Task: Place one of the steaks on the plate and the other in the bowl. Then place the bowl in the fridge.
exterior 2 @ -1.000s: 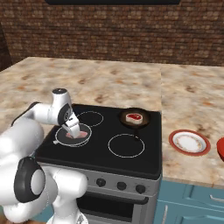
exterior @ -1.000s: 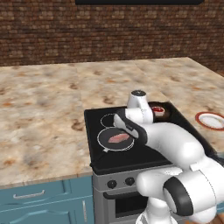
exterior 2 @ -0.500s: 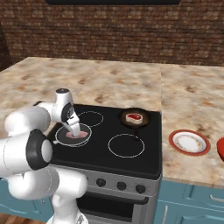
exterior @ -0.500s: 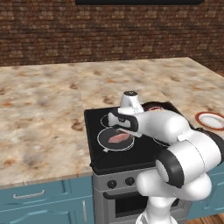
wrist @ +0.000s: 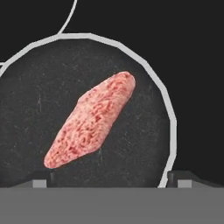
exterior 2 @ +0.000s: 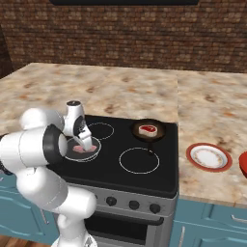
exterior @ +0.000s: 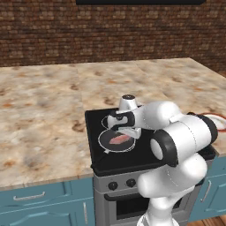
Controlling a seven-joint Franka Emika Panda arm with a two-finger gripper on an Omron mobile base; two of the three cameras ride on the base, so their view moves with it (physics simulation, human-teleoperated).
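Stove [exterior 2: 144, 181]: black cooktop sitting in the speckled counter [exterior: 39, 110], carrying both pans.
Arm: reaching low over the front-left burner, hand pointing down.
Near pan [wrist: 26, 100]: dark and round, lying right under the hand.
Far pan [exterior 2: 136, 134]: holding the second steak [exterior 2: 147, 129], well apart from the first.
Plate [exterior 2: 208, 156]: waiting on the counter right of the stove.
Gripper [exterior 2: 84, 143]: jaws standing wide open, holding nothing, hovering just above the meat.
Near steak [wrist: 91, 125]: lying flat and diagonal in the pan.
Step, as I judge it: closing in for the first pickup.
Doing it well: turning the wrist so the fingers are straddling the slab's narrow width, centring, then descending until the tips are nearly grazing the pan before squeezing.
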